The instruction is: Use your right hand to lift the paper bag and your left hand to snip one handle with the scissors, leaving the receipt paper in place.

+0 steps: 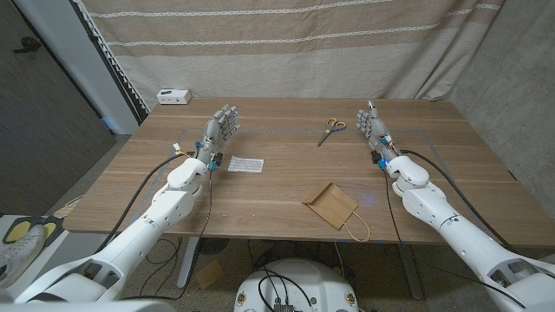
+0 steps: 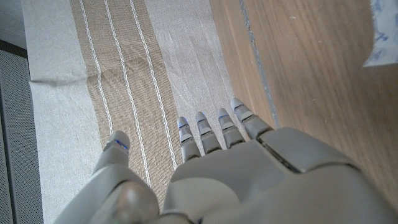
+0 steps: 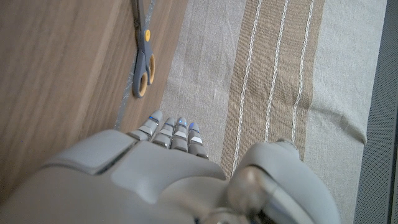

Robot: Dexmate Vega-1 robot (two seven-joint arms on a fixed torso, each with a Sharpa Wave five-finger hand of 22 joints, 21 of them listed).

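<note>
Warm wood-grain tabletop (image 1: 286, 186), smooth and matte, backed by a coarse beige curtain (image 1: 286, 43) with thin pale stripes. Near the front edge, lying flat: brown paper bag (image 1: 330, 204), creased kraft paper, its looped twine handle (image 1: 358, 229) reaching the tabletop's edge. Farther back, well apart from the bag: scissors (image 1: 329, 131) with yellow-and-grey grips, blades together. Toward the left, small white receipt paper (image 1: 244, 164), rectangular with printed rows. Left hand (image 1: 218, 132), grey segmented plastic, raised with fingers spread, holding nothing, just beside the receipt. Right hand (image 1: 374, 127) likewise upright, fingers apart and empty, near the scissors. At the far left corner, small white box (image 1: 173, 96).
</note>
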